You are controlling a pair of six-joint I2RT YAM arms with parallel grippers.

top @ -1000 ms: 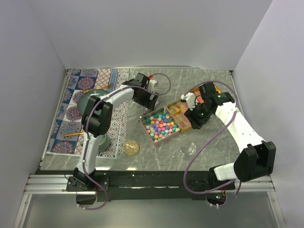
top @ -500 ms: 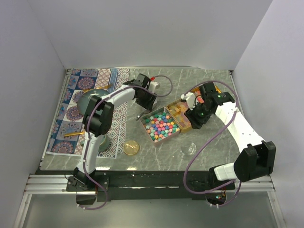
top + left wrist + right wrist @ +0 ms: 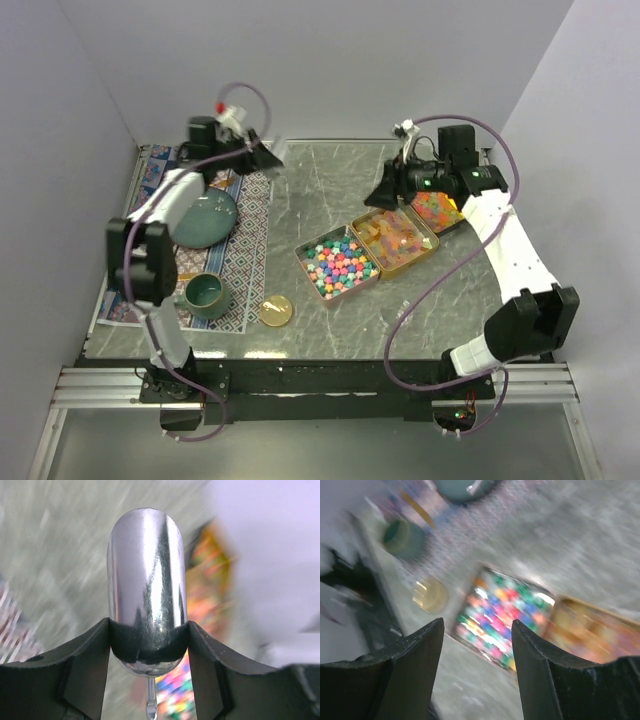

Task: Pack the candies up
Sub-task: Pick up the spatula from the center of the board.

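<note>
The candies point(image 3: 340, 264), small pastel pieces, fill an open square tin point(image 3: 303, 254) at the table's middle. Orange-yellow gummy ones point(image 3: 396, 236) fill the tin joined to it on the right. My left gripper point(image 3: 262, 157) is raised at the back left, shut on a metal spoon point(image 3: 281, 149). In the left wrist view the spoon's shiny bowl point(image 3: 146, 580) sits between the jaws of the gripper point(image 3: 148, 625). My right gripper point(image 3: 383, 193) hangs open and empty above the back of the tins. The right wrist view is blurred, with that gripper point(image 3: 477, 625) above the candies point(image 3: 502, 612).
A teal plate point(image 3: 205, 218) and a teal cup point(image 3: 205, 293) stand on a patterned mat point(image 3: 160, 200) at the left. A round gold lid point(image 3: 277, 310) lies in front of the tins. An orange packet of sweets point(image 3: 437, 208) lies at the back right.
Both arms have swung up and back from the tins. The left one moved up and back with the spoon, uncovering the plate and cup. The right one rose off the gummy tin.
</note>
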